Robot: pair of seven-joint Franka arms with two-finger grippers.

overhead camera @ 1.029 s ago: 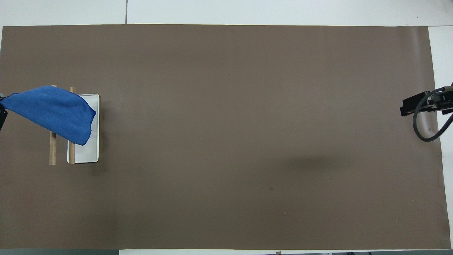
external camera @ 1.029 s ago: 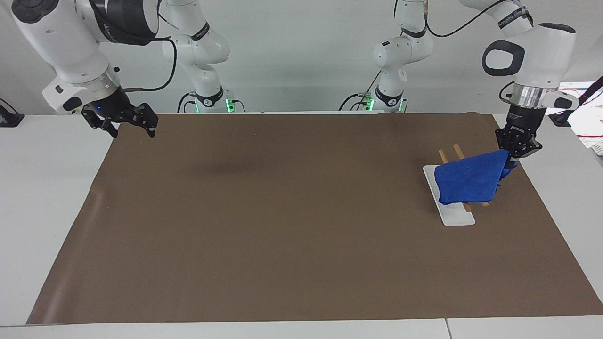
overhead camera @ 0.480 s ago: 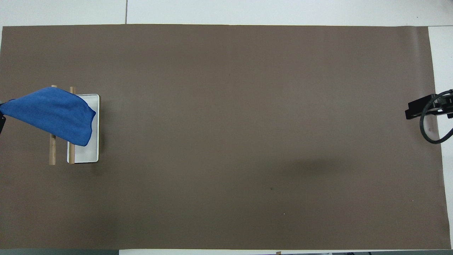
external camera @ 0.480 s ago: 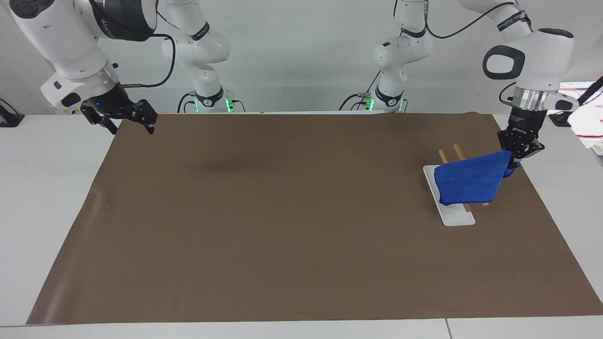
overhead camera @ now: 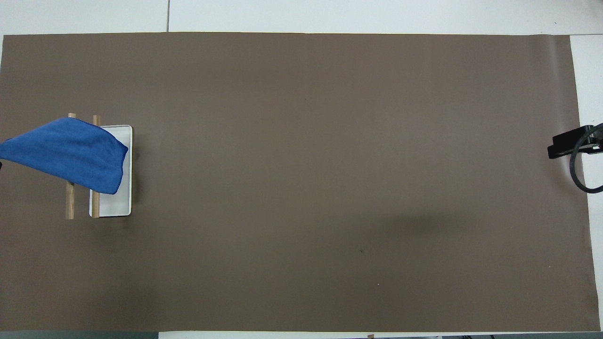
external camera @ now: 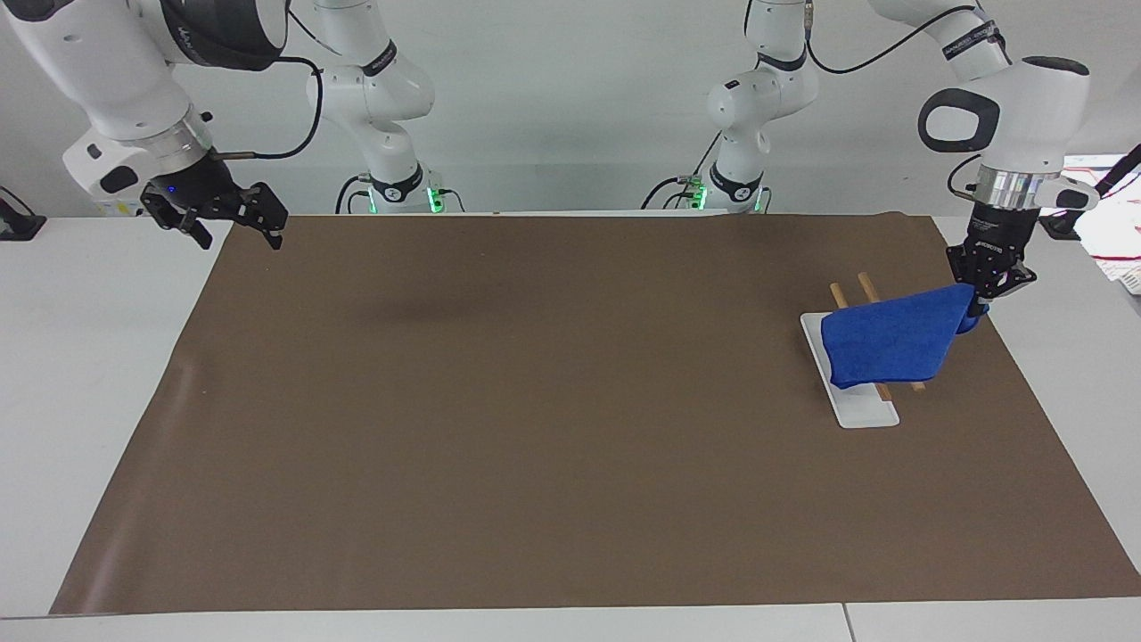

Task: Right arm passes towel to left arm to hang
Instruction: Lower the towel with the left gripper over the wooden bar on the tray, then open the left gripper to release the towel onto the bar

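Note:
The blue towel [external camera: 891, 343] lies draped over the two wooden bars [external camera: 851, 290] of a small rack with a white base [external camera: 860, 410], at the left arm's end of the table. My left gripper [external camera: 985, 299] is shut on the towel's raised corner, just past the rack toward the mat's edge. In the overhead view the towel [overhead camera: 70, 150] covers the bars [overhead camera: 69, 202] and part of the base [overhead camera: 113, 205]; the left gripper is out of that view. My right gripper [external camera: 236, 234] is open and empty, up in the air over the middle of the mat's short edge at the right arm's end; it also shows in the overhead view [overhead camera: 570, 143].
A brown mat [external camera: 553, 428] covers most of the white table [external camera: 89, 357]. A cable loops from the right wrist [overhead camera: 582, 174]. Papers [external camera: 1114, 241] lie at the table's edge past the left arm.
The right gripper has drawn back toward the right arm's end of the table. The left gripper has shifted slightly outward and down, pulling the towel's corner with it.

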